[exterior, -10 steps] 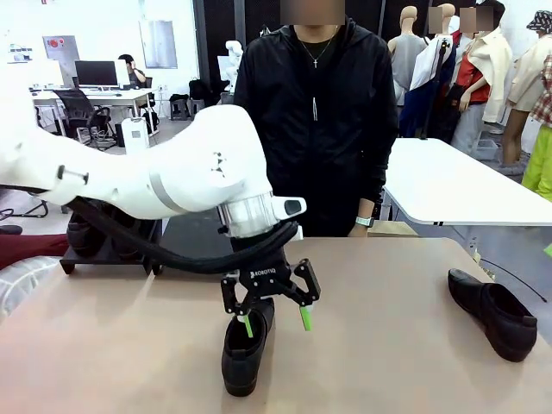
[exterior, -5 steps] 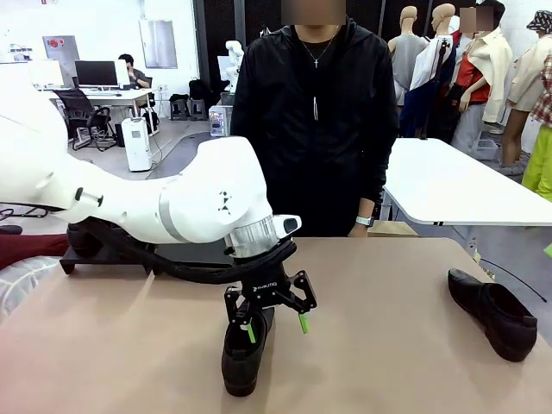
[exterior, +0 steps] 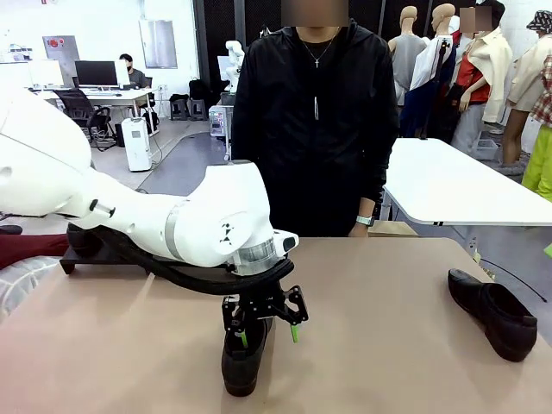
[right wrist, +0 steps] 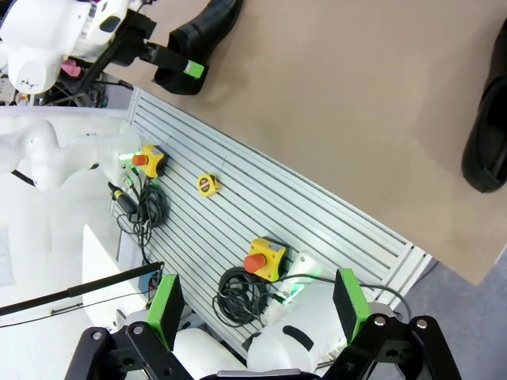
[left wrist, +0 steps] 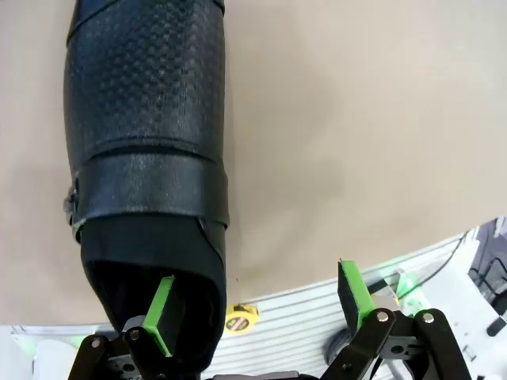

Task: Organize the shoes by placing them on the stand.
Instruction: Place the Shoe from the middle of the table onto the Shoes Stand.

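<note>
A black glossy shoe [exterior: 241,362] lies at the table's near middle, toe away from me. My left gripper [exterior: 267,332] is down on its heel end and open. One green pad [left wrist: 162,305] sits inside the shoe's [left wrist: 146,142] opening; the other pad [left wrist: 352,293] hangs outside over bare table. A second shoe [exterior: 493,315] lies at the right edge. The black stand [exterior: 108,256] is at the far left behind my arm, with a dark shoe [exterior: 82,235] on it, mostly hidden. My right gripper [right wrist: 257,309] hangs open off the table's near edge, holding nothing.
A person in a black jacket [exterior: 315,112] stands at the far side, hands down. A white table [exterior: 457,185] stands behind at the right. Under my right gripper lie a slotted base [right wrist: 261,210], emergency-stop buttons [right wrist: 261,257], cables and a tape measure [right wrist: 207,184].
My left gripper has come down onto the middle shoe, one finger sinking into its opening. Jaws stayed wide. The shoes have not moved.
</note>
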